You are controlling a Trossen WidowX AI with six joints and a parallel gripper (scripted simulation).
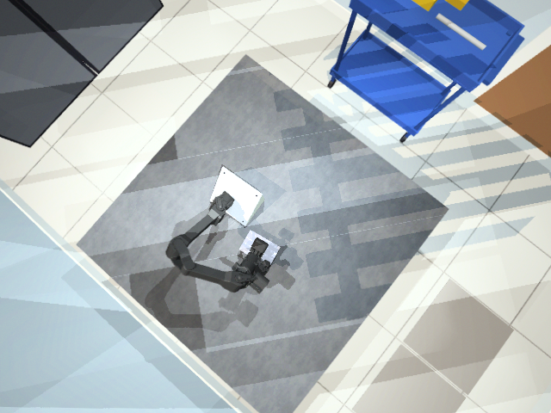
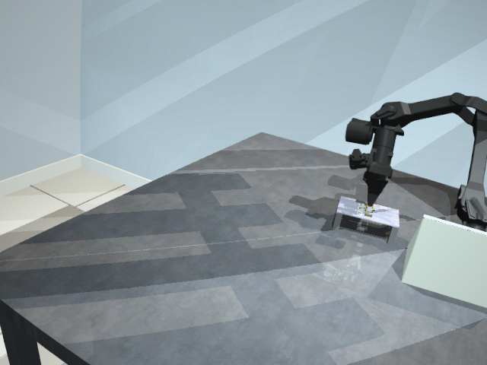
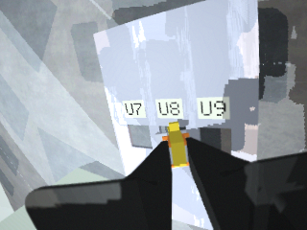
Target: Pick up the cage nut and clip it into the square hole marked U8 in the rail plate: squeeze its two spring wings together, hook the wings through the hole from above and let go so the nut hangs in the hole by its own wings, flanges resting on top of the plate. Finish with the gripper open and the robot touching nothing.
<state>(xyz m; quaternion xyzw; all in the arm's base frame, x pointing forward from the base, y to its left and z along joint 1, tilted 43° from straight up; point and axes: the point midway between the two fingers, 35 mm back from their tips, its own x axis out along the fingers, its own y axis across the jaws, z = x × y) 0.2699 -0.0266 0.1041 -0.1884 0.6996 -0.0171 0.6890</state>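
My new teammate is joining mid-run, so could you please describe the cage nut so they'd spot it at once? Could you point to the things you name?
On the grey table (image 1: 378,187) (image 2: 165,271), find the small pale plate (image 1: 272,247) (image 2: 387,215) (image 3: 129,67) under the arm's tool (image 2: 369,204) (image 3: 177,146). The cage nut (image 3: 178,152) is between the fingertips, beside the U8 label (image 3: 169,108): small and yellow with orange edges, unlike the flat black-on-pale labels.
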